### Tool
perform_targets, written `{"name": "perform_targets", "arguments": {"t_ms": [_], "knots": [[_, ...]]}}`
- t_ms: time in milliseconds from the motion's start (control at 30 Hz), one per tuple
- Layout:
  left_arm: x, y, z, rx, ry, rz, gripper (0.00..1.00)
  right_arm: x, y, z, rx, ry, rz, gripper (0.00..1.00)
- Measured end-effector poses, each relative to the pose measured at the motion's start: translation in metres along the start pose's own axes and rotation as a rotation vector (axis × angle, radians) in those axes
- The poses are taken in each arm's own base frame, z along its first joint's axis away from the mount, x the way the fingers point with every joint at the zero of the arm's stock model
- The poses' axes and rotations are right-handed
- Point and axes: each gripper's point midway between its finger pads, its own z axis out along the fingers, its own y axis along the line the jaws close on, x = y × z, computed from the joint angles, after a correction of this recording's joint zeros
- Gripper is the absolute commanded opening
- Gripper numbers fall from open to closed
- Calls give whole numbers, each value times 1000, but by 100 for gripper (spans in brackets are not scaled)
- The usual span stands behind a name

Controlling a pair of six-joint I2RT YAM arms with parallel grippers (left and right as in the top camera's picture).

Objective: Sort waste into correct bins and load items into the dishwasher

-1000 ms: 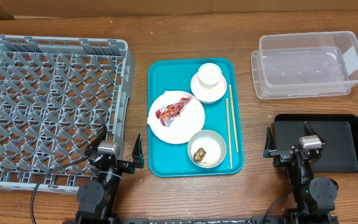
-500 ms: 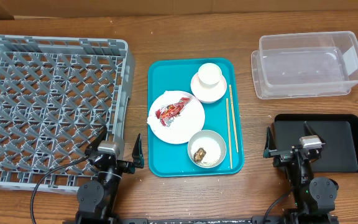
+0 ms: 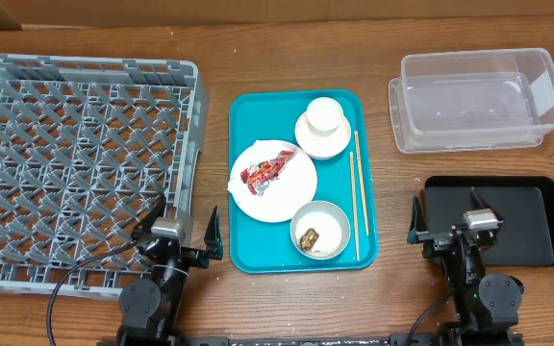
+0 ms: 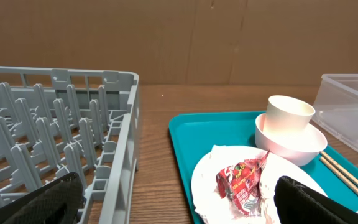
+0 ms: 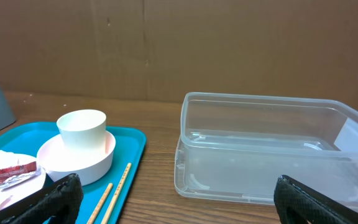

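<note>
A teal tray [image 3: 248,252] holds a round plate [image 3: 287,200] with a red-and-white wrapper [image 3: 266,169] on white tissue, a white cup [image 3: 324,113] standing in a pink bowl [image 3: 314,144], and a grey-white bowl [image 3: 327,220] with rice and a brown lump [image 3: 310,236]. The grey dish rack [image 3: 80,159] is at the left. The clear tub [image 3: 474,99] is at the back right and the black tray [image 3: 532,216] in front of it. My left gripper [image 3: 183,231] is open and empty near the rack's front right corner. My right gripper [image 3: 445,223] is open and empty by the black tray.
A pair of wooden chopsticks [image 3: 356,192] lies along the teal tray's right side. A cardboard wall runs behind the table. The left wrist view shows the wrapper [image 4: 241,180] and the cup [image 4: 289,114]; the right wrist view shows the clear tub [image 5: 272,149].
</note>
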Motion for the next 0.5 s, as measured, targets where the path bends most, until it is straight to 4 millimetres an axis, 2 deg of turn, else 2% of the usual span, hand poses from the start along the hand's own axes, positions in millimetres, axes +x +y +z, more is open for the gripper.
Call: {"name": "perform_targets", "arguments": {"t_ms": [167, 267, 500], "knots": [[0, -1, 0, 5, -2, -3, 100, 0, 0, 0, 0, 1, 0, 100], [-2, -11, 0, 65, -4, -47, 100, 0, 0, 0, 0, 0, 0, 100], [-35, -38, -7, 232, -113, -217, 100, 0, 0, 0, 0, 0, 0, 100]]}}
